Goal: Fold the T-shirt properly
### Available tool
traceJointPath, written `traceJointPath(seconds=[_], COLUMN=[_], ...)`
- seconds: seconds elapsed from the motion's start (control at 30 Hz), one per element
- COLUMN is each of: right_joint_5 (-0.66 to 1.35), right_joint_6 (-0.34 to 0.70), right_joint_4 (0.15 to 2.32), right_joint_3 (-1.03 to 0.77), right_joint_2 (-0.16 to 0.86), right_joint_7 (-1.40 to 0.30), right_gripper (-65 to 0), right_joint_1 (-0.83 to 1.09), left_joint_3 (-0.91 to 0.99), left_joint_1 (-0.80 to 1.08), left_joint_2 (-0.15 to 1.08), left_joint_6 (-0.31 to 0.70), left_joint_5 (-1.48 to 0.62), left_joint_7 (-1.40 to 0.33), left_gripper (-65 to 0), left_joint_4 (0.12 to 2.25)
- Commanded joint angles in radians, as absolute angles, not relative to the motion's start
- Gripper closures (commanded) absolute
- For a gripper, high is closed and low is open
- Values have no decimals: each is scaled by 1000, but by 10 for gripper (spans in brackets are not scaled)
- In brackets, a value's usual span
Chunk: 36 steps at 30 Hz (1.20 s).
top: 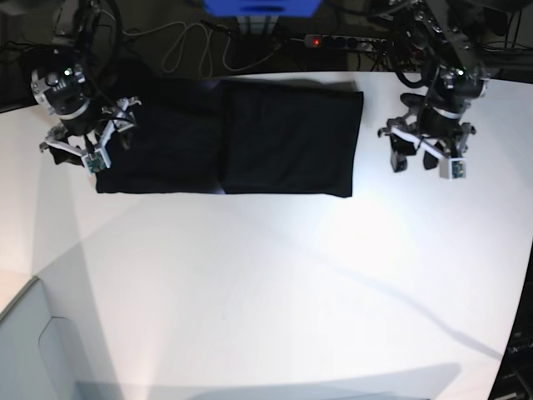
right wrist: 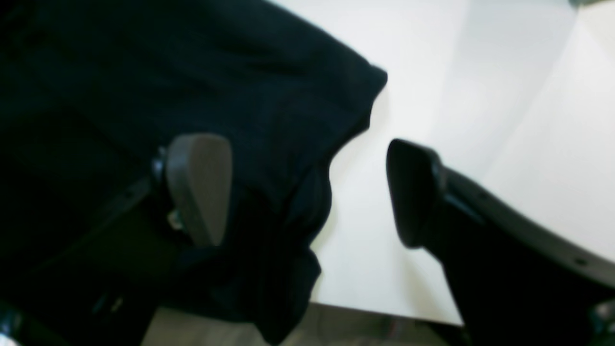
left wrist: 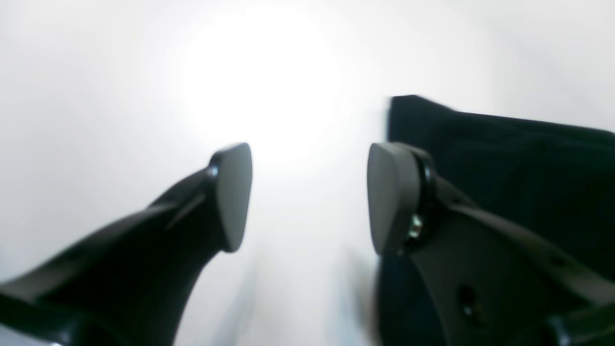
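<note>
One T-shirt lies on one white table, and two grippers hang over it, one at each end of the cloth. The T-shirt shows only plain black fabric, spread flat as a long band near the far edge of the table. Its long axis runs from side to side in the base view, parallel to that far edge. One half lies doubled over, so a straight fold edge crosses the band near its middle. Which end is the collar cannot be told.

The left gripper hangs over bare table just beside one short end of the T-shirt, apart from it. Its jaws stand spread with nothing between them; in the left wrist view one black corner of the cloth shows behind one finger.

The right gripper sits at the other end, over the corner of the cloth. Its jaws are wide apart and hold nothing: one finger is above the black fabric, the other above white table.
</note>
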<state>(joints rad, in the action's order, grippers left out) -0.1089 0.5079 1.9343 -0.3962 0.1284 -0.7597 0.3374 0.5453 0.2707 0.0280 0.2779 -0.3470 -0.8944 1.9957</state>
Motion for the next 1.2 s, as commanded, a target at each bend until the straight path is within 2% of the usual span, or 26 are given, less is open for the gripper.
traceJointPath(seconds=[0.0, 0.47, 0.53, 0.6, 0.77, 0.97, 1.17], right_joint_5=[-114, -111, -113, -113, -114, -108, -108], right_joint_6=[518, 518, 518, 518, 518, 518, 519], right_joint_4=[1925, 1633, 1604, 1581, 1497, 1477, 1681], right_joint_3=[-421, -473, -473, -472, -472, -472, -473], right_joint_2=[136, 139, 142, 159, 177, 219, 217], right_joint_7=[-751, -742, -742, -743, -753, -745, -743], right_gripper=[-499, -492, -439, -344, -8, -1, -1], right_joint_1=[329, 272, 260, 254, 206, 200, 229], left_joint_3=[553, 553, 553, 553, 553, 553, 552], left_joint_1=[266, 271, 272, 275, 294, 308, 309], left_joint_2=[31, 27, 25, 24, 24, 22, 22], left_joint_6=[285, 286, 286, 286, 286, 286, 286], left_joint_5=[-363, -363, -363, -363, -364, -364, -364], left_joint_7=[-878, -874, -874, -874, -874, -874, -874], left_gripper=[-367, -367, -367, -367, -367, -367, -367], left_joint_4=[2008, 1874, 1867, 1867, 1867, 1867, 1867])
